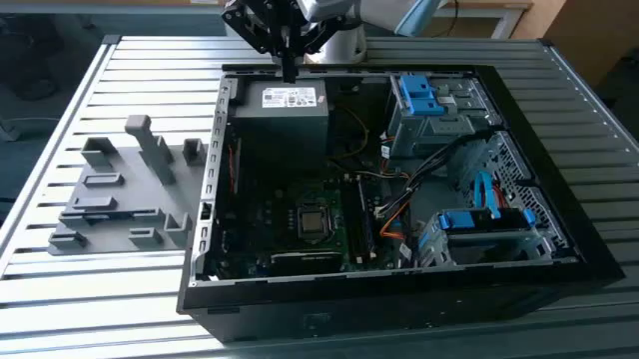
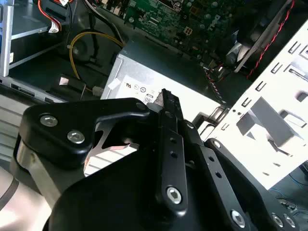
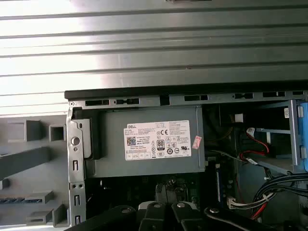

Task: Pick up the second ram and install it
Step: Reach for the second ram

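Right at the arm: the gripper (image 1: 289, 72) hangs fingers-down over the back end of the open computer case (image 1: 399, 288). Its fingers are drawn together into one narrow bar, with nothing seen between them. The second wrist view backs that up, the gripper (image 2: 163, 95) closed to a single dark blade.

Directly beneath sits the power supply (image 1: 280, 112), well apart from the fingertips. My read is that this high stance gives the wrist cameras a sweep of the workspace rather than contact with anything; the first wrist view takes in the power supply (image 3: 149, 142) square on.

Moving outward, the grey fixture (image 1: 110, 224) lies on the slatted table (image 1: 150, 75), just beside the case on the exterior view's left. It is probably set there so parts are within easy reach.

The case lies on its side with the panel off, so the motherboard (image 1: 269, 224) faces up, which suits an arm working from above. Next to the processor socket (image 1: 311, 221) runs a long dark strip, likely the memory slots (image 1: 363, 217).

As for the second ram, I cannot tell where it lies, or whether a stick is seated in those slots.
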Action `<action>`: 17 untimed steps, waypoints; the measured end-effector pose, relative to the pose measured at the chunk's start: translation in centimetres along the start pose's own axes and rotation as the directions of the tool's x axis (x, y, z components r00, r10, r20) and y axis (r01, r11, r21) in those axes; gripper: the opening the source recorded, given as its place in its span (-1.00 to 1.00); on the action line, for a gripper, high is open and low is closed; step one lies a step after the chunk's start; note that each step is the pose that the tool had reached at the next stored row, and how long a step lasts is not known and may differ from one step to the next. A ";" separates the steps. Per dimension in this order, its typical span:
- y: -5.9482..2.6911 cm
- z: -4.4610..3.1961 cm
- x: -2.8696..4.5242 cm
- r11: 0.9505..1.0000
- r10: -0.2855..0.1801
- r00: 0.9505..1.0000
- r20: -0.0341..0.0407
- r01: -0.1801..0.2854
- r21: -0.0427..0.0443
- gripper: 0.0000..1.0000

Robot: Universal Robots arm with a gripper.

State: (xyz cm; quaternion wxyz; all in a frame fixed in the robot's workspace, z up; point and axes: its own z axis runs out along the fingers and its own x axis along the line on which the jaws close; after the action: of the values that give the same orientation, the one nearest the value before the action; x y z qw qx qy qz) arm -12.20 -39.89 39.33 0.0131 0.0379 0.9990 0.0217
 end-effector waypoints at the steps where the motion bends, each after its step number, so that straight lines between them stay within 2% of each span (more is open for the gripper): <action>1: 0.00 0.00 0.00 1.000 0.000 1.000 0.000 0.000 0.000 -0.79; 17: -0.02 -0.01 0.31 1.000 0.000 1.000 0.000 0.000 0.000 -0.79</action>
State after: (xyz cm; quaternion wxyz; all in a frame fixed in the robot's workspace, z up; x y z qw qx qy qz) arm -12.50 -39.89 39.33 0.0130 0.0378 0.9990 0.0217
